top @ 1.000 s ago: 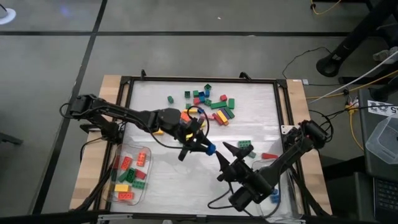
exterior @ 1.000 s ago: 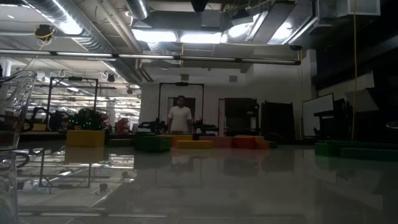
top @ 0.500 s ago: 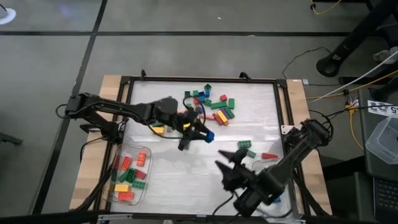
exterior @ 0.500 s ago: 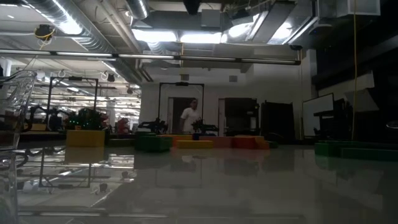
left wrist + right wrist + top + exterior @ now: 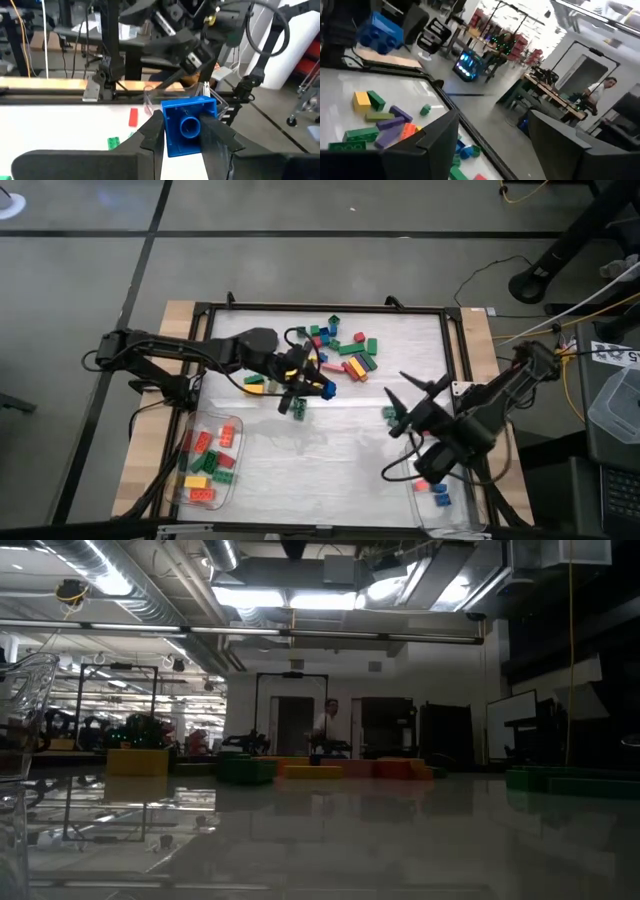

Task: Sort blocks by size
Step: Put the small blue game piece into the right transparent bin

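**One blue brick pinched, right hand empty**

Two arms, two clear tubs. The left gripper (image 5: 322,389) has its fingers clamped on a single blue block (image 5: 188,125), just beside the main block pile (image 5: 340,345). The right gripper (image 5: 413,397) hangs spread apart, holding nothing, well apart from that pile.

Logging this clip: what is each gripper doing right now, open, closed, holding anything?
Left gripper: closed on a blue block, above the table's middle.
Right gripper: open, holding nothing, near the right side of the table.
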You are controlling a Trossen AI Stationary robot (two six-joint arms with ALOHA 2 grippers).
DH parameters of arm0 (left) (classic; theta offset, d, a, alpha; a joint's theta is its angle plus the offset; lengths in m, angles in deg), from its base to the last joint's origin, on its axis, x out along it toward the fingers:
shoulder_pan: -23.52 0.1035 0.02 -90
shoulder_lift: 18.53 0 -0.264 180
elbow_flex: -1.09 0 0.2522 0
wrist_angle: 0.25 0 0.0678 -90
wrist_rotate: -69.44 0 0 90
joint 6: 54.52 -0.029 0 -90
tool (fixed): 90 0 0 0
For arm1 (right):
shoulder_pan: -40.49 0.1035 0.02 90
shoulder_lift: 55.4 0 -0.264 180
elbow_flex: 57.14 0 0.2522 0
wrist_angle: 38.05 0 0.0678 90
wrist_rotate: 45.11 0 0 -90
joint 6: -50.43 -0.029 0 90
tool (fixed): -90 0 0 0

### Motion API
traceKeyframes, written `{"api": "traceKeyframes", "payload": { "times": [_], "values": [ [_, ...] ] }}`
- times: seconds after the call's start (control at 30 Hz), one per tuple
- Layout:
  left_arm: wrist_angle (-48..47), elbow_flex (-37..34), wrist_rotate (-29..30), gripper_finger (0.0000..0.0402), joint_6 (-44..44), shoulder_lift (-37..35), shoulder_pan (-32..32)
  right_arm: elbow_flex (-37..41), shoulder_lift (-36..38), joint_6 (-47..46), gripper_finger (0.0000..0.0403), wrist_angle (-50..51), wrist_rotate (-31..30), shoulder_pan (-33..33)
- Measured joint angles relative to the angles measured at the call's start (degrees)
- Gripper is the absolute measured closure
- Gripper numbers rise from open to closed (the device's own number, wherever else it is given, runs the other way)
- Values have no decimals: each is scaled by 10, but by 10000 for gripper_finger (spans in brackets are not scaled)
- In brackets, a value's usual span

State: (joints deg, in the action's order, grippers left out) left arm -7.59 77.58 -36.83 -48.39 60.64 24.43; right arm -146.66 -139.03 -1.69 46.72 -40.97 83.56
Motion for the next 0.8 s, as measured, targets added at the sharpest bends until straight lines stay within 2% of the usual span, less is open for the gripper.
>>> {"api": "traceKeyframes", "payload": {
  "times": [0.13,0.27,0.4,0.5,0.57,0.63,0.7,0.8],
  "values": [
    [8,0,0,315,12,0,0,81,-4,28,164,-175,20,-3],
    [4,0,0,315,25,0,0,149,-17,43,164,-356,111,-18],
    [0,0,0,315,24,0,0,207,-36,180,164,-570,203,-38],
    [1,0,0,315,24,0,0,249,-51,371,164,-803,347,-69],
    [-2,0,0,315,26,0,0,274,-67,509,164,-963,490,-97],
    [-5,0,0,315,29,0,0,289,-75,614,164,-1061,603,-126],
    [-10,0,0,315,32,0,-2,289,-74,682,164,-1103,635,-149],
    [-22,0,1,315,53,0,-6,289,-68,707,164,-1121,594,-170]
  ]
}}
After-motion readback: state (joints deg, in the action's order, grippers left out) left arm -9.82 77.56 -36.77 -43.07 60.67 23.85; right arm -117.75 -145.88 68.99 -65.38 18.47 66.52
